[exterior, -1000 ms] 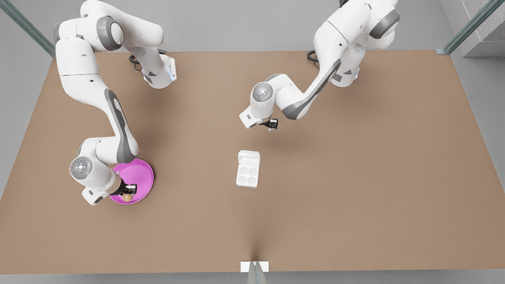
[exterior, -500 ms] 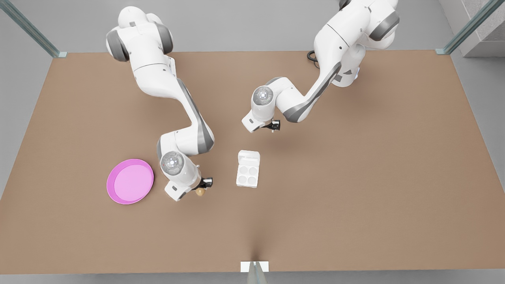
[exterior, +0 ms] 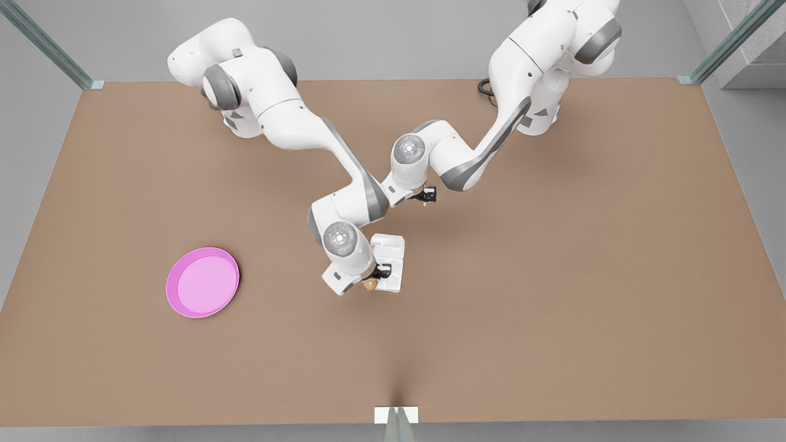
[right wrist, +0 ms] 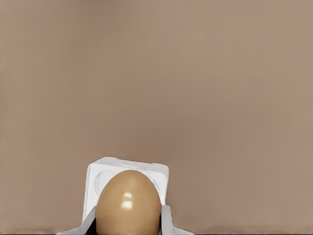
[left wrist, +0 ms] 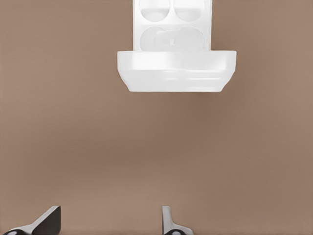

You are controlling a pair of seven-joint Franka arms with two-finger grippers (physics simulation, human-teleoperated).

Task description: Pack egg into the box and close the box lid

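The right gripper's (right wrist: 128,227) fingers (right wrist: 166,220) are clenched on the egg (right wrist: 128,203), one on each flank. In the right wrist view the egg's long axis runs along the fingers, with its narrower end pointing out past the fingertips. In the front view the egg (exterior: 369,285) hangs at the near corner of the box (exterior: 393,277), on the front view's left. The box lies flat on the table (exterior: 552,276) with its cups up. The box lid (exterior: 388,245) lies folded open at the far end of the tray. The box's long axis runs from near to far in the front view.

The left gripper (exterior: 426,197) waits above the table beyond the lid, its fingers (left wrist: 168,223) spread apart with nothing between them. A pink plate (exterior: 202,282) rests well apart toward the front view's left.
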